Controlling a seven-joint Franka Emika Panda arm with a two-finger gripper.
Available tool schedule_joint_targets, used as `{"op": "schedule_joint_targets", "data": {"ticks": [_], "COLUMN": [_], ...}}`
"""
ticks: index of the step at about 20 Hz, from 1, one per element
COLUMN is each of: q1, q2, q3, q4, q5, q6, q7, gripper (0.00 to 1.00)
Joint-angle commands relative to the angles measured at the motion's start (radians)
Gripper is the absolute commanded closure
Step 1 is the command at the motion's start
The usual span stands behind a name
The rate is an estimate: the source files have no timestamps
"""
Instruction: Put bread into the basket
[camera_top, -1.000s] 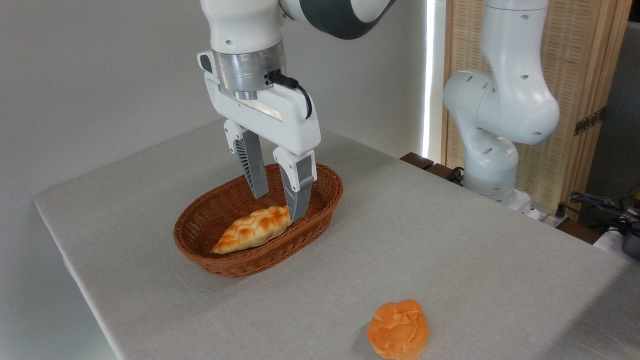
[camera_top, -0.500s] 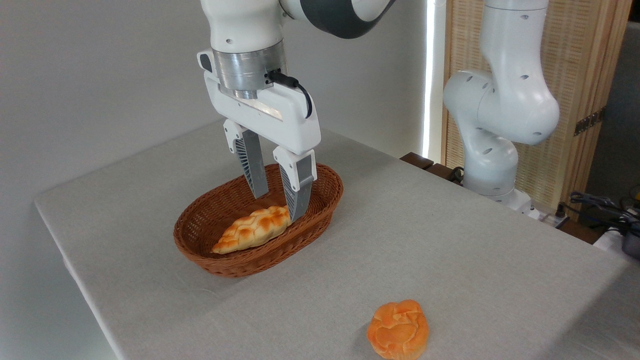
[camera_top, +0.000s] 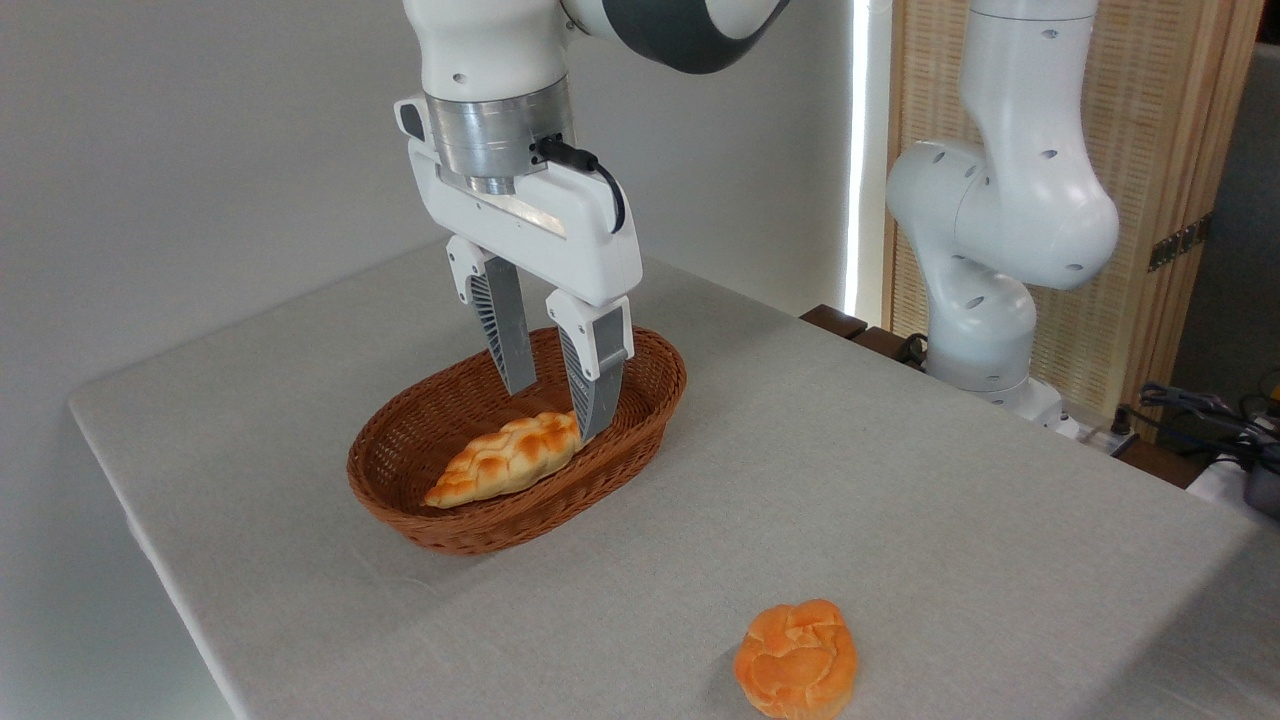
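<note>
The round orange bread (camera_top: 797, 659), its top cracked and folded, lies on the surface (camera_top: 900, 480) while the spread, empty fingers (camera_top: 512, 350) hang over the basket (camera_top: 640, 420).

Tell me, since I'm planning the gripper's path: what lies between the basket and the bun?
Only bare table, as the fixed camera shows. The basket sits apart from the bun.

A plain grey wall (camera_top: 200, 150) meets a woven bamboo screen (camera_top: 1160, 150) beside a bright light strip (camera_top: 858, 150).

Little orange bun (camera_top: 796, 659) with a cracked top sits near-right on the table. Brown oval wicker basket (camera_top: 440, 525) is just left of centre.
</note>
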Motion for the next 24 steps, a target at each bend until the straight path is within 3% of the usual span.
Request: {"op": "schedule_joint_targets", "data": {"ticks": [1,8,11,15,18,22,24], "q1": [-0.005,-0.005,-0.002,0.002,0.003,0.008,0.008], "q2": [0.002,0.002,-0.033,-0.067,-0.065,-0.042,-0.027], "q3": [0.007,0.013,0.021,0.073,0.145,0.232,0.263], "q4": [0.019,0.007,-0.057,-0.134,-0.180,-0.199,-0.194], "q5": [-0.008,0.005,0.009,0.035,0.035,0.037,0.084], "q6": [-0.063,-0.063,-0.021,0.049,0.132,0.151,0.160], "q7": [0.014,0.027,0.049,0.152,0.265,0.392,0.406], "gripper": [0.00,0.00,0.00,0.00,0.00,0.00,0.00]}}
